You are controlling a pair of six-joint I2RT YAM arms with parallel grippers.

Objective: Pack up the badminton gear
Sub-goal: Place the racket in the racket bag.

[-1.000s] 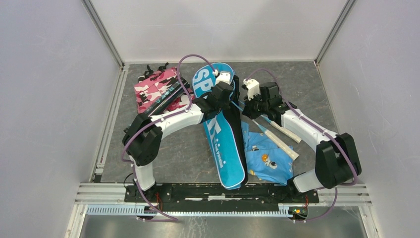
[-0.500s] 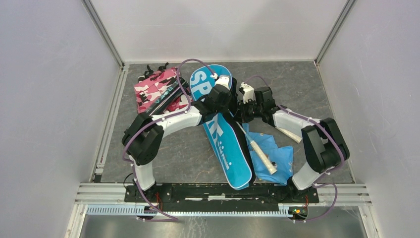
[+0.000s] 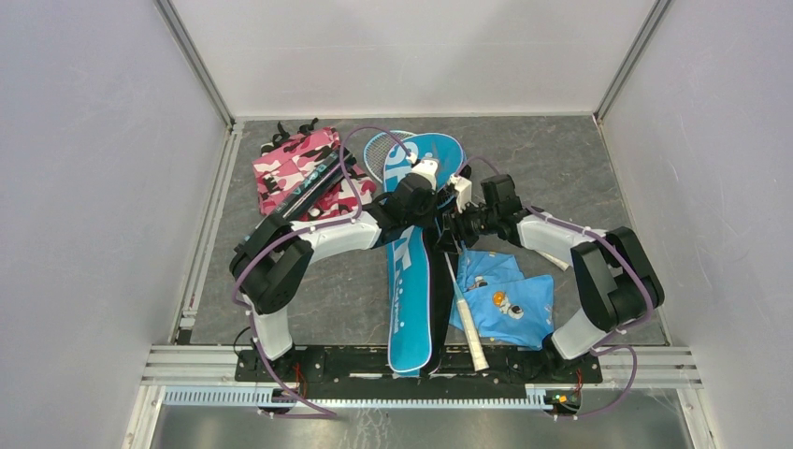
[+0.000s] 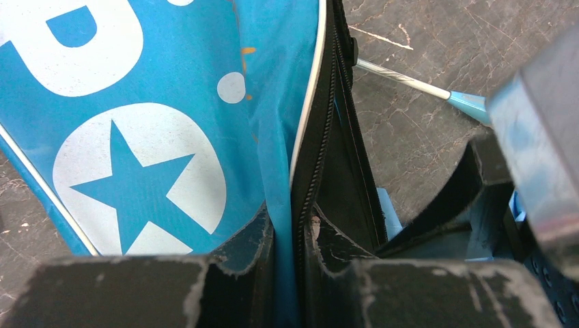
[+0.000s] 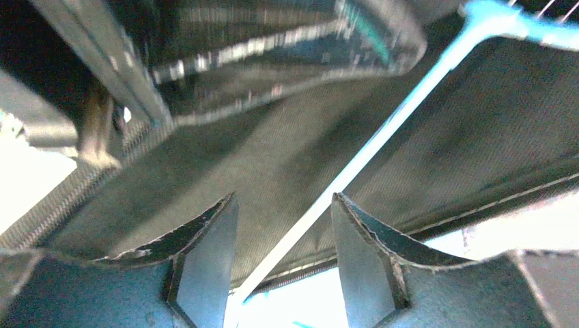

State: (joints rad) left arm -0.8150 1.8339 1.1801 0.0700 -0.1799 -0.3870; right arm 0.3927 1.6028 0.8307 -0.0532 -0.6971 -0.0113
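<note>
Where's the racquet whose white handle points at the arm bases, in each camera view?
Top external: racquet right of the SPORT cover, handle at the bottom.
Left wrist: its shaft, top right, over the table.
Right wrist: its shaft, diagonal between the fingers.
Shared landmark: the cover.

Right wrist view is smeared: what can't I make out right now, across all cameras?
- Right wrist: motion blur; whether the fingers touch the racquet shaft is unclear.
- Left wrist: cover interior hidden by its own fabric.
- Top: second racquet mostly under the right arm; no shuttlecocks seen.
</note>
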